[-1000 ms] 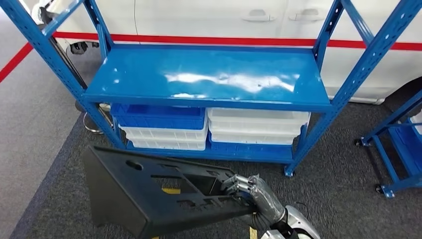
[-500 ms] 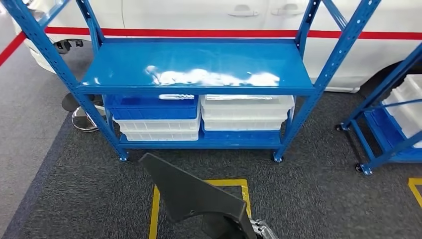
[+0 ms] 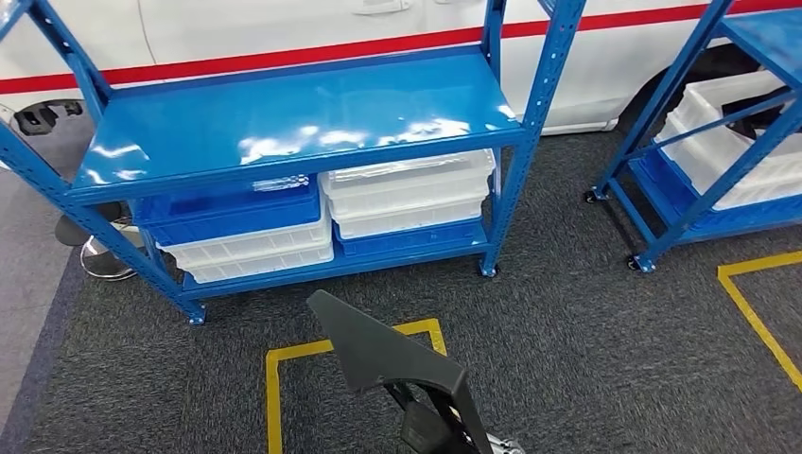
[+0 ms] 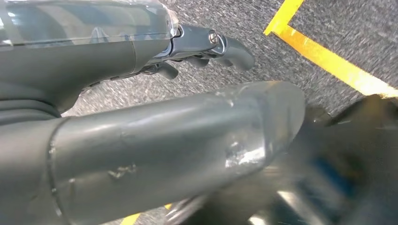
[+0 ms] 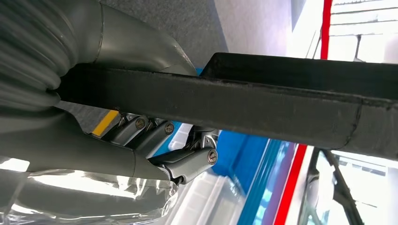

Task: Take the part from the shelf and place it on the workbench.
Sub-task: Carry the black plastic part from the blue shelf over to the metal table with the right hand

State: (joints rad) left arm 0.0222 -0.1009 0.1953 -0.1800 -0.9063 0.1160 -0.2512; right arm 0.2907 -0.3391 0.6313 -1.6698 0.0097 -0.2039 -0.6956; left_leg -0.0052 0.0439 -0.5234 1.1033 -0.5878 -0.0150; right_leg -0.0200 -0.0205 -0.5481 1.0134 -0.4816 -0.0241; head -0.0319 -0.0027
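The right hand [image 5: 155,150] clasps the black part [image 3: 388,355] just before the blue shelf [image 3: 284,128]; the one-sided grip may let it twist loose; the left hand [image 4: 206,47] hangs with fingers apart, empty.

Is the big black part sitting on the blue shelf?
No, the black part is off the blue shelf, held up over the carpet by the right hand.

Matte black part [image 3: 383,355], held over dark grey speckled carpet [image 3: 586,350] marked with yellow tape lines [image 3: 272,388]. Glossy blue shelf rack [image 3: 284,123] with blue bins [image 3: 227,210] and white bins [image 3: 409,189] stacked below. Second blue rack [image 3: 695,189] holding a white bin [image 3: 728,142]. White vehicle body [image 3: 265,28] crossed by a red stripe [image 3: 284,57]. Grey right hand [image 5: 155,140], dark fingers, against the black part. Grey left hand [image 4: 155,140] over yellow tape.
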